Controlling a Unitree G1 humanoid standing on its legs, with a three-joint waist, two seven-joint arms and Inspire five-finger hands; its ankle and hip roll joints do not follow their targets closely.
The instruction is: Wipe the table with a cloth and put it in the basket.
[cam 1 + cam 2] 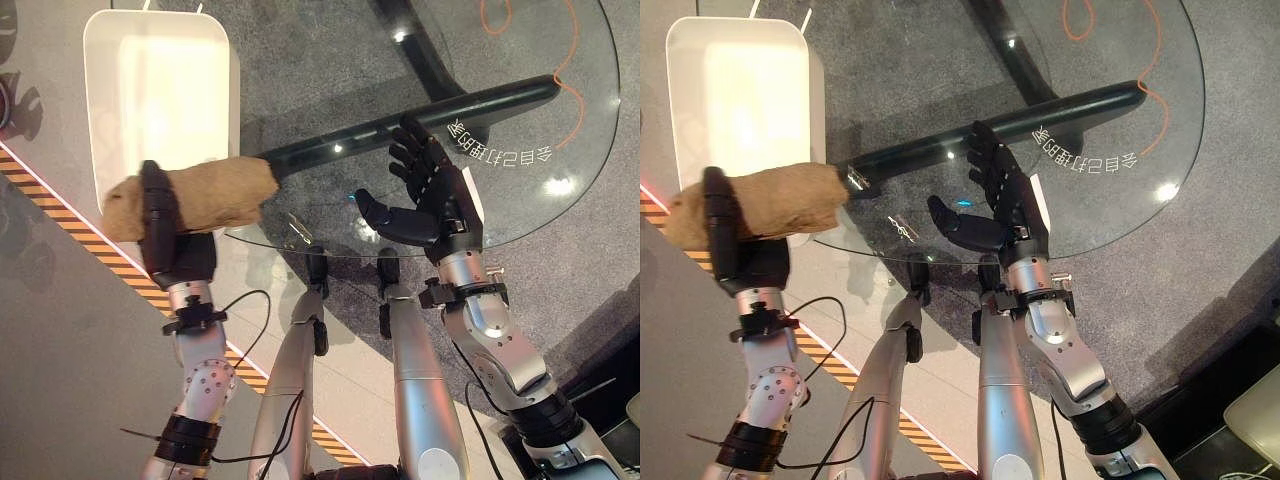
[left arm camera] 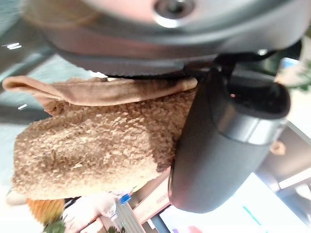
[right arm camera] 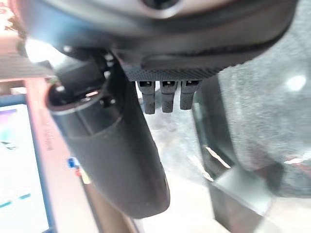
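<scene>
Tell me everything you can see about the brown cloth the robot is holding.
The cloth is tan-brown and fuzzy, like fleece or terry, with a smoother folded edge seen in the left wrist view. It is bunched into a thick roll, lying roughly level, gripped in the left robot hand, whose fingers curl round it. One end reaches the glass table rim; the other sticks out past the hand. It hangs beside the near edge of the white basket, not inside it.

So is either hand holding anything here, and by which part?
The left hand grips the brown cloth near one end; the right hand is open, holding nothing.
</scene>
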